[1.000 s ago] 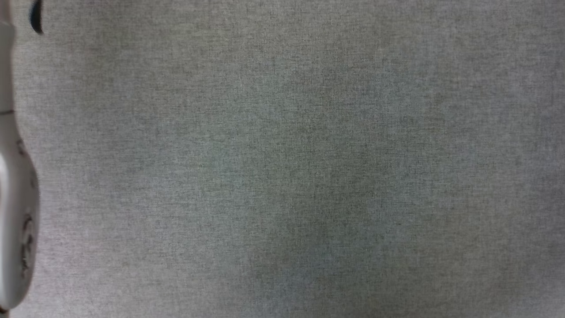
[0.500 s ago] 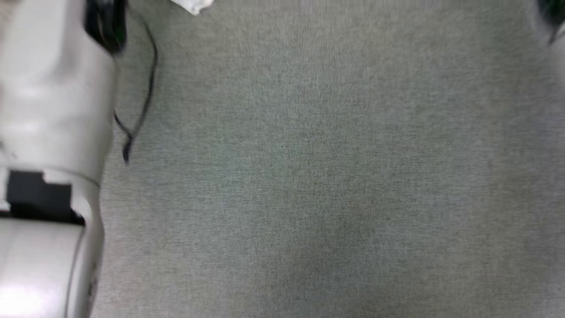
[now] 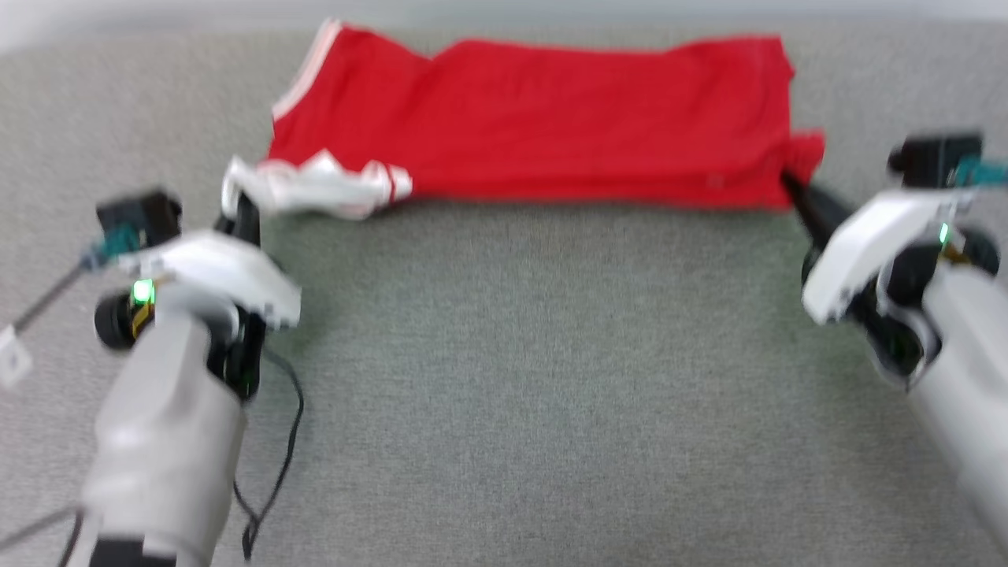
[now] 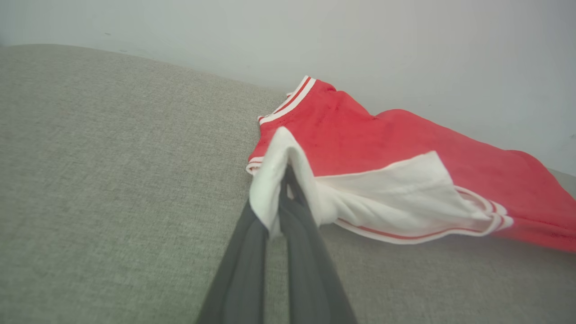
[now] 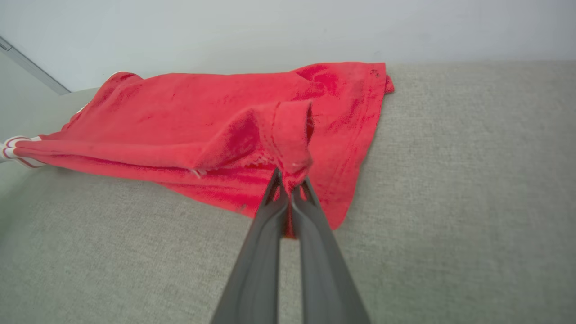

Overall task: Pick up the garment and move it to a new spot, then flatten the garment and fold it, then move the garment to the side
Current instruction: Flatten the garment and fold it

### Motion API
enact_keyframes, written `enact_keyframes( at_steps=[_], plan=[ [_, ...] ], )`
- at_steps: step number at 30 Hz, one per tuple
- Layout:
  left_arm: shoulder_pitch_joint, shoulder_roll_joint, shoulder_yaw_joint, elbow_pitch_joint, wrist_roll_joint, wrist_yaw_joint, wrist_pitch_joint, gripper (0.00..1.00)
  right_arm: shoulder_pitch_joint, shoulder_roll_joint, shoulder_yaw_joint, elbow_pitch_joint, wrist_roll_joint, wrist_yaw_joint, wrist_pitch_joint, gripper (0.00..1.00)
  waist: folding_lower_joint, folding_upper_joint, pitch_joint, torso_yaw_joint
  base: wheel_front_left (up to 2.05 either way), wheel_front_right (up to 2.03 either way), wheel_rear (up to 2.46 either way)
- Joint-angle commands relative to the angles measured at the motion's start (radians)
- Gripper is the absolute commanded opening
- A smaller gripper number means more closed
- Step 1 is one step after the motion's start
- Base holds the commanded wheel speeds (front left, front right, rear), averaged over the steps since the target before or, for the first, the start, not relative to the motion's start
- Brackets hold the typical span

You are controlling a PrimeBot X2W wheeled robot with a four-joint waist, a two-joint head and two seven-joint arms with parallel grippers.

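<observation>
Change: head camera swung up — bare surface (image 3: 512,378) before, now both hands and the garment (image 3: 551,118) show.
Meaning: both ends held — probably ready to fold or drag.
Left hand (image 4: 284,189): clamped on the white sleeve (image 4: 387,198).
Right hand (image 5: 290,184): clamped on the red hem (image 5: 292,148).
Arms: reaching far from near left and near right, fingers low.
Garment: far side, stretched between the hands.

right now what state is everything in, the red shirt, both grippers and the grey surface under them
red jersey-style T-shirt with white sleeves: doubled over into a long band, lying on the surface, pinched at both ends
left gripper: shut on the T-shirt's white sleeve
right gripper: shut on a bunched red corner of the T-shirt
grey woven fabric surface: flat, bearing the T-shirt
</observation>
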Motion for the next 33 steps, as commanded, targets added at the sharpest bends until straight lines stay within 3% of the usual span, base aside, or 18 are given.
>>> enact_keyframes(
  at_steps=[1, 5, 10, 17, 20, 24, 28, 33],
  plan=[
    [0.043, 0.013, 0.007, -0.017, -0.002, 0.001, -0.007, 0.00, 0.041, -0.013, 0.005, -0.009, 0.007, -0.001, -0.003, 0.00, 0.0001, -0.0001, -0.074, 0.003, 0.00, 0.00, 0.00],
    [0.216, 0.023, 0.028, -0.114, -0.011, 0.011, -0.007, 0.00, 0.167, -0.041, 0.009, -0.072, 0.033, -0.001, -0.022, 0.00, 0.0001, -0.0001, -0.138, 0.001, 0.00, 0.00, 0.00],
    [0.423, 0.039, 0.048, -0.284, -0.028, 0.061, 0.007, 0.00, 0.324, -0.078, -0.028, -0.155, 0.042, -0.002, -0.068, 0.00, 0.0001, -0.0001, -0.188, 0.001, 0.00, 0.00, 0.00],
    [0.733, 0.065, 0.078, -0.713, -0.046, 0.212, 0.125, 0.00, 0.546, -0.094, -0.160, -0.285, 0.011, -0.002, -0.098, 0.00, 0.0001, -0.0001, -0.241, 0.000, 0.00, 0.00, 0.00],
    [0.846, 0.081, 0.085, -0.925, -0.038, 0.289, 0.199, 0.00, 0.631, -0.092, -0.239, -0.354, -0.021, -0.002, -0.071, 0.00, 0.0001, -0.0001, -0.251, 0.000, 0.00, 0.00, 0.00],
    [0.936, 0.100, 0.082, -1.126, -0.033, 0.357, 0.291, 0.00, 0.718, -0.067, -0.338, -0.453, -0.091, -0.002, 0.009, 0.00, 0.0001, -0.0001, -0.254, -0.003, 0.00, 0.00, 0.00],
    [0.941, 0.103, 0.065, -1.200, -0.035, 0.378, 0.343, 0.00, 0.757, -0.017, -0.414, -0.533, -0.175, -0.002, 0.120, 0.00, 0.0001, -0.0001, -0.243, -0.011, 0.00, 0.00, 0.00],
    [0.849, 0.098, 0.047, -1.142, -0.044, 0.352, 0.361, 0.00, 0.722, 0.049, -0.479, -0.576, -0.280, -0.001, 0.247, 0.00, 0.0001, -0.0001, -0.202, -0.019, 0.00, 0.00, 0.00]
  ],
)
